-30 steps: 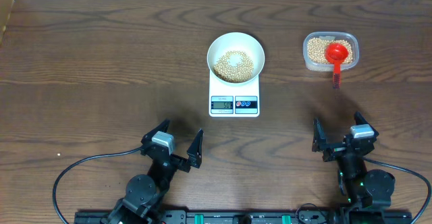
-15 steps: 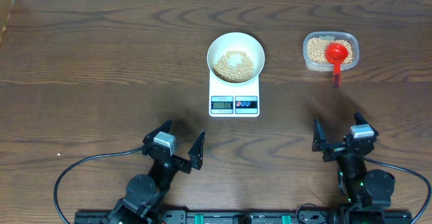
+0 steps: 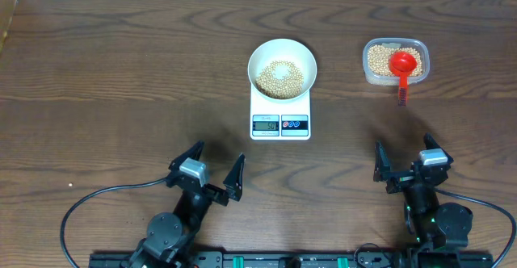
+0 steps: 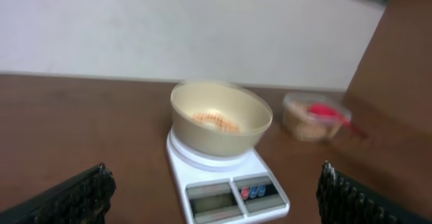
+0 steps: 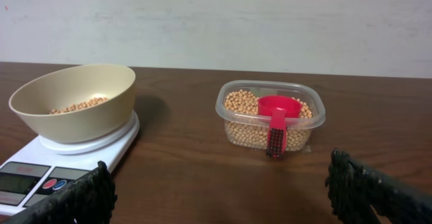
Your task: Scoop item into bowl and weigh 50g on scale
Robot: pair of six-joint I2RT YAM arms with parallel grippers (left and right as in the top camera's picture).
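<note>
Both grippers, left gripper [image 3: 212, 173] and right gripper [image 3: 404, 161], are sitting wide open, empty, at six o'clock; beans [image 3: 280, 78] are resting in the bowl [image 3: 282, 49] on the scale [image 3: 280, 115], so checking the display comes next.

overhead straight down; low, somewhat blurry wrist views, scale [image 3: 280, 114] shared

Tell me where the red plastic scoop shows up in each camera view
Overhead: red plastic scoop upper right, in the clear plastic tub of beans.
Left wrist: blurred, right of centre, in the tub.
Right wrist: centre, handle over the tub's near rim.
Shared landmark: white digital scale, left of the tub.
</note>
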